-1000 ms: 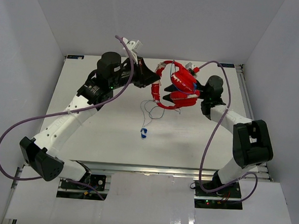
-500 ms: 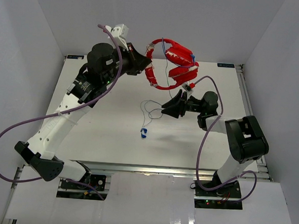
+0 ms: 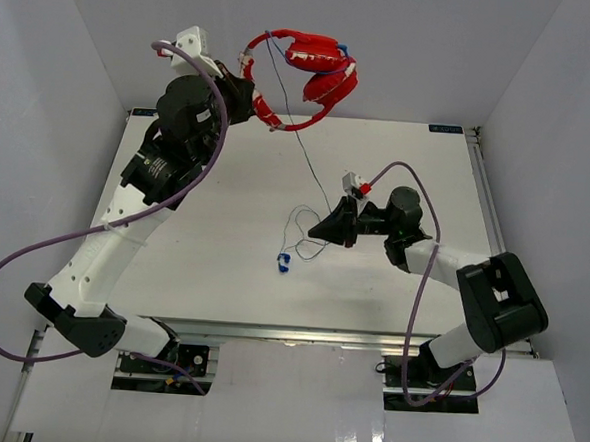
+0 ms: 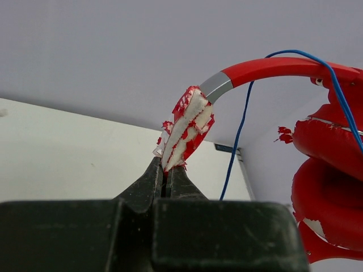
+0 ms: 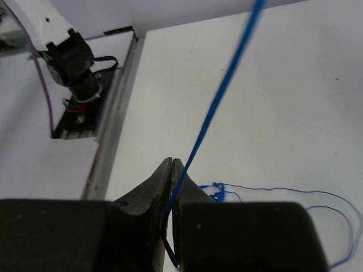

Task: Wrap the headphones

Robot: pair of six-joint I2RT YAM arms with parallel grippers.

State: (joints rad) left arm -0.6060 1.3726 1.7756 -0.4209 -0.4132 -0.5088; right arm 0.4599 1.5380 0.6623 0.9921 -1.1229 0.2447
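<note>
The red headphones hang in the air at the far side, above the table's back edge. My left gripper is shut on the worn padding of their headband. The earcups hang to the right in the left wrist view. The thin blue cord runs taut from the headphones down to my right gripper, which is shut on it. The rest of the cord lies in loose loops on the table, ending in the small blue plug, also in the right wrist view.
The white table is walled by white panels on the left, back and right. A metal rail runs along its right edge. Thick purple cables loop off both arms.
</note>
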